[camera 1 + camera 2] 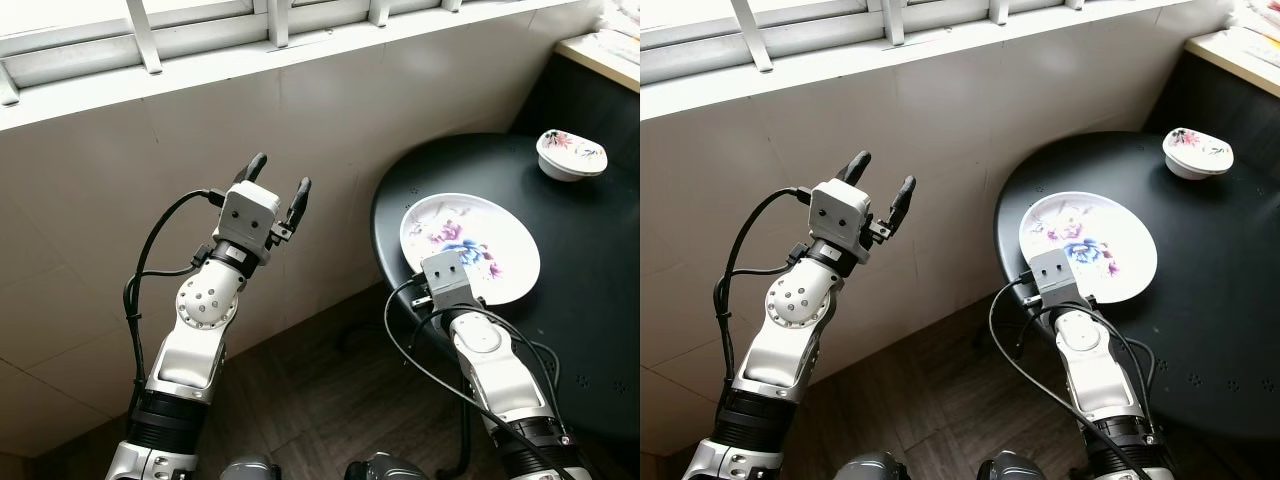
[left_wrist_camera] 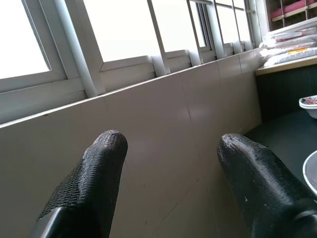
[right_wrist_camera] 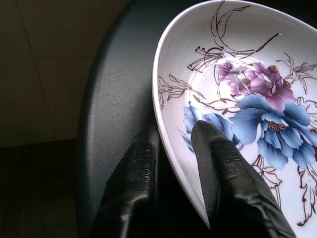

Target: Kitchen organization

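The right end effector [image 3: 173, 144] is closed on the plate [image 1: 490, 240] rim; the plate still rests on the desk [image 1: 590, 330]. The left end effector [image 1: 278, 185] is open, empty. The bowl [image 1: 571, 154] is untouched.

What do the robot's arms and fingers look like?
Both arms are silver with black bands and looping black cables. The left gripper and right gripper each have a boxy grey wrist block and two long black fingers with bumpy, textured pads. The left arm has a round joint dotted with holes.

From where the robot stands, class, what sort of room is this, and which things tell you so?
Probably a home dining corner. A flowered plate and small bowl sit on a round black table beside a tiled wall under a window; the right claw grips the plate's rim.
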